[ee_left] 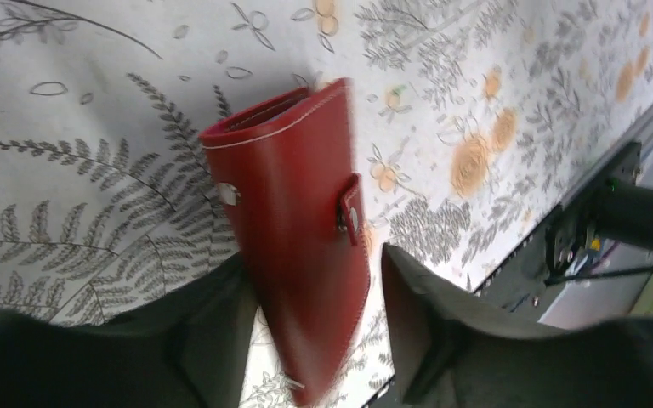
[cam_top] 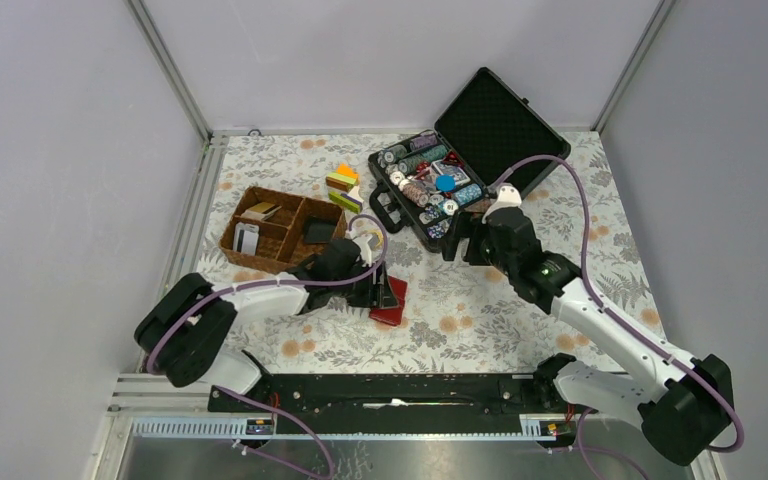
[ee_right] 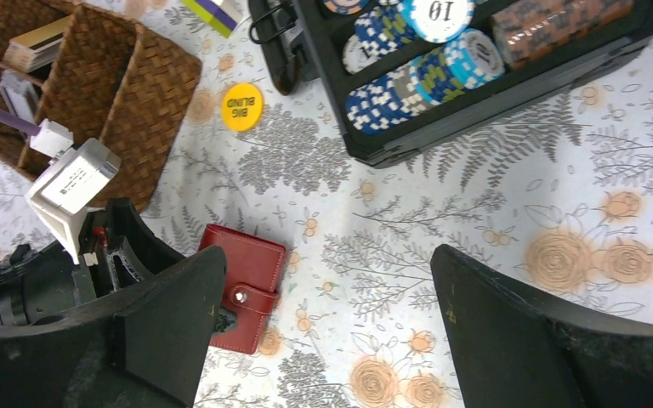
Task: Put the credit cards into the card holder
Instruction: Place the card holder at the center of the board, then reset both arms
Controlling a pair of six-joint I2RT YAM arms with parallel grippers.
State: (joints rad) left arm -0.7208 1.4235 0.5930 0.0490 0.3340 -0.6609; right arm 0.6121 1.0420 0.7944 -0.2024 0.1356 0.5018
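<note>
**A:** From above, where is the card holder [cam_top: 389, 302]?

**B:** It lies closed on the floral surface [cam_top: 480, 320], near the front right corner of the wicker basket [cam_top: 228, 240]. Its long axis runs roughly near to far with a slight lean. The left pincer [cam_top: 375, 283] is right at it. The right pincer [cam_top: 463, 243] hangs just in front of the black case [cam_top: 500, 125], apart from the holder.

**A:** And the containers?

**B:** The basket has three compartments. A tan card [cam_top: 260, 211] is in the far left one, a whitish card [cam_top: 246, 237] in the near left one, and a dark card [cam_top: 318, 231] in the right one. The case stands open with rows of poker chips [cam_top: 425, 180] in its tray. Coloured blocks [cam_top: 342, 185] sit between the basket and the case.

**A:** What does the left wrist show?

**B:** The holder, a little blurred, points lengthwise away from the camera. Its far short end shows the gap between the two covers. The snap tab [ee_left: 350, 208] wraps over one long edge. The near end sits between the fingers [ee_left: 425, 323], which are partly spread. One finger is against the holder's edge, and the other has a strip of surface showing beside it.

**A:** And the right wrist?

**B:** Its own fingers [ee_right: 519, 323] stand wide apart with nothing between them but surface. The holder [ee_right: 242, 285] lies flat beside the inner finger, with its tab facing up. Further off, the basket holds the tan card [ee_right: 34, 47] and the whitish card [ee_right: 13, 93] in separate compartments. Chip stacks [ee_right: 417, 68] fill the case tray. A yellow disc [ee_right: 241, 106] marked BIG BLIND lies on the surface between the basket and the case.
</note>
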